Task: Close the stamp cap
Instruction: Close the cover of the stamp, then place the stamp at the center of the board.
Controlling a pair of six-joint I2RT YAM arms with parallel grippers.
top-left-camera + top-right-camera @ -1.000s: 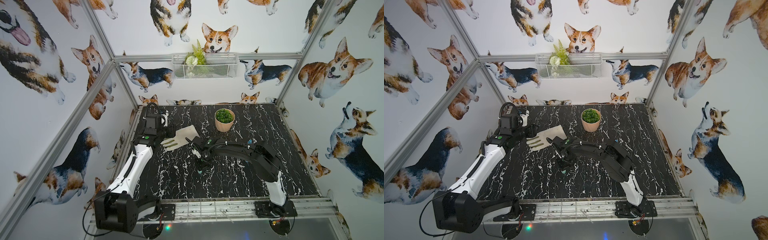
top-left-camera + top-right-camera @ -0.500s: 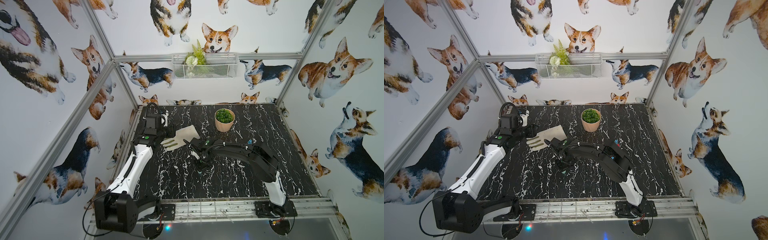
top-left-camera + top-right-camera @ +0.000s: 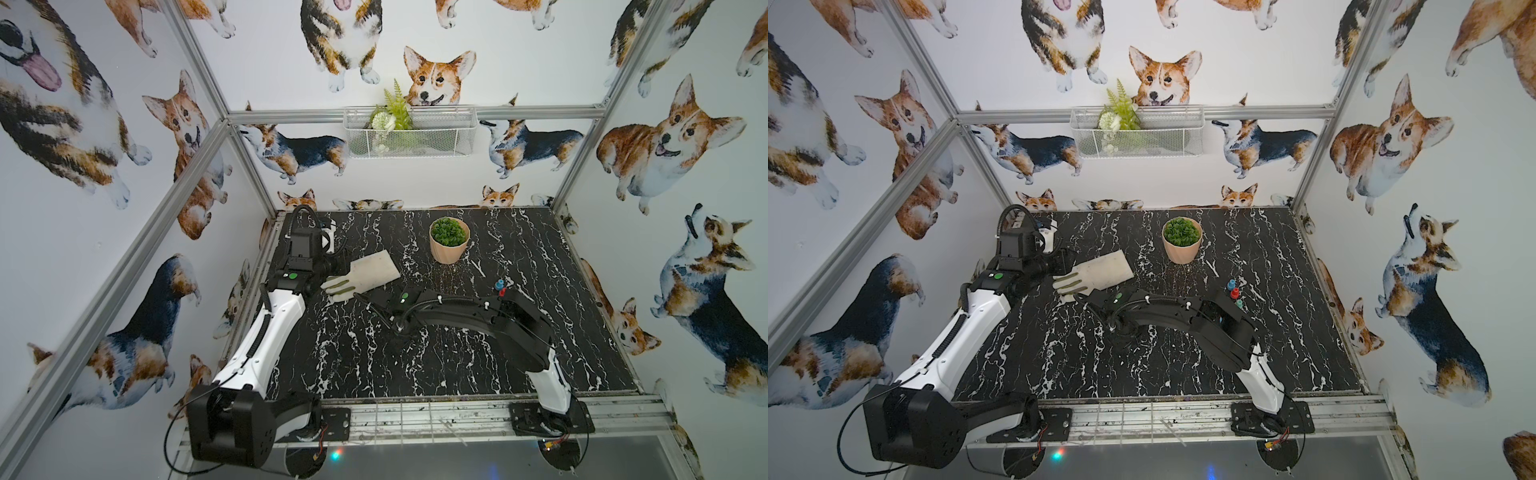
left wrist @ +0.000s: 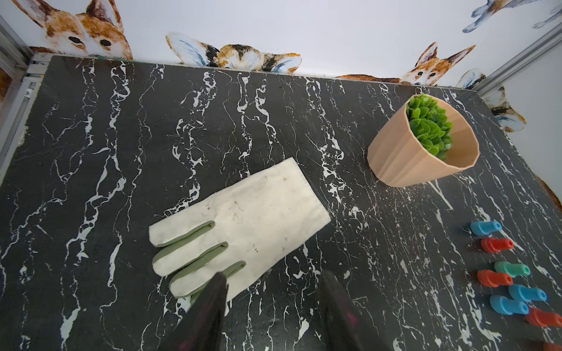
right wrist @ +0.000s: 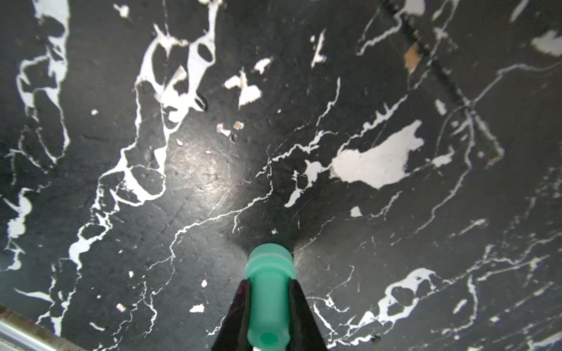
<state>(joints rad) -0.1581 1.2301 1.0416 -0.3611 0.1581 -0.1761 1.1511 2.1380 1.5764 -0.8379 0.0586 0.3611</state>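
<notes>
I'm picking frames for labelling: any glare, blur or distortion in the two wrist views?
Right wrist view: a bright glare patch on the marble tabletop; the green stamp in the right gripper is soft at its near end, with a dark shadow beyond it. Left wrist view: the left gripper is blurred, and the plant pot seems to lean, which is wide-lens distortion.

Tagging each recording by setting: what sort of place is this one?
Probably a purpose-built robot test booth, not a home: left arm and right arm bolted to a metal rail at a black marbled table, bare aluminium frame posts, and walls covered in corgi pictures.
</notes>
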